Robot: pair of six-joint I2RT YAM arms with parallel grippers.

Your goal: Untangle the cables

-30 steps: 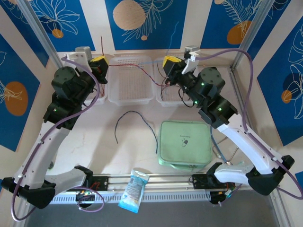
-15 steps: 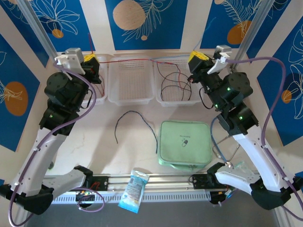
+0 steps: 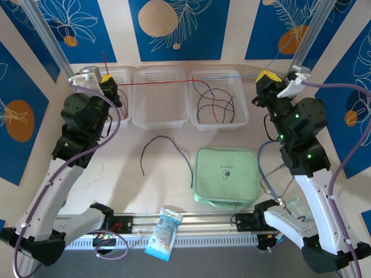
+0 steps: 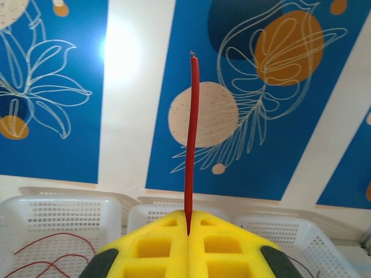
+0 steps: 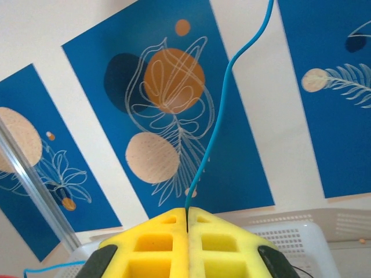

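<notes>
Small print on the green pouch cannot be read.

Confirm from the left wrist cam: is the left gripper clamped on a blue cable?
No, the left gripper is shut on a red cable, which stands straight up from between its closed jaws.

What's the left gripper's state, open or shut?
Shut. The left gripper has its yellow pads pressed together, pinching the red cable.
</notes>
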